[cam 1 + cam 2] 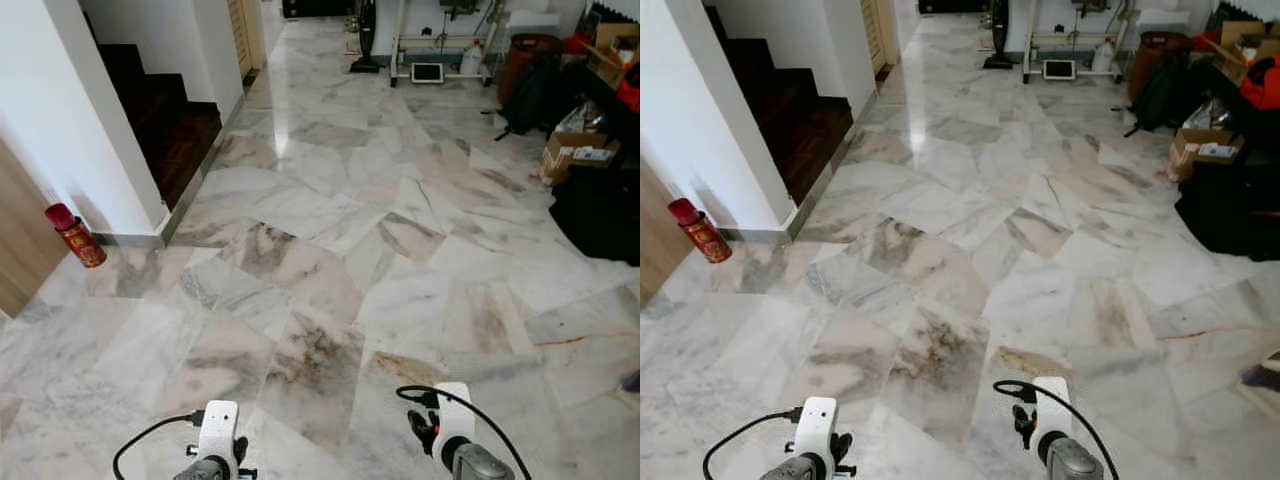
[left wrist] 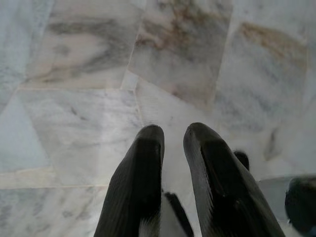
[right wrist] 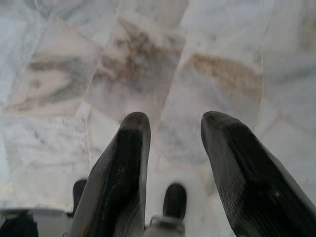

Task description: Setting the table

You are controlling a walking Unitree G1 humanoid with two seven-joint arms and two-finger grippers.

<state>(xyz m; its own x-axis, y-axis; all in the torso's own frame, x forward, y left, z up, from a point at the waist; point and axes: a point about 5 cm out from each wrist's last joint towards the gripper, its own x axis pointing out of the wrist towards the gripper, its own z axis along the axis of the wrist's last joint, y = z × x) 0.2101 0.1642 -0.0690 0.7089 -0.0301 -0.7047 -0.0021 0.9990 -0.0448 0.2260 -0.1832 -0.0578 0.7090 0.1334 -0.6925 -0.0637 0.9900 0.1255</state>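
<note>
head views: marble floor (image 1: 330, 260) of irregular veined slabs runs ahead. dark wooden stairs (image 1: 165, 120) behind a white wall (image 1: 100, 130) on the left; red canister (image 1: 76, 236) stands on the floor at the wall's foot. far end: white rack (image 1: 445, 45) with a tablet-like screen (image 1: 427, 72) leaning at its base, upright vacuum (image 1: 366, 40) beside it. right side: cardboard boxes (image 1: 575, 150), black bags (image 1: 600, 210). no table or tableware can be made out.

left gripper (image 2: 173, 136): low over the floor, fingers a narrow gap apart, holding nothing. right gripper (image 3: 170, 123): also over bare floor, fingers wider apart, nothing between them. both wrists at the lower edge of the head views.
</note>
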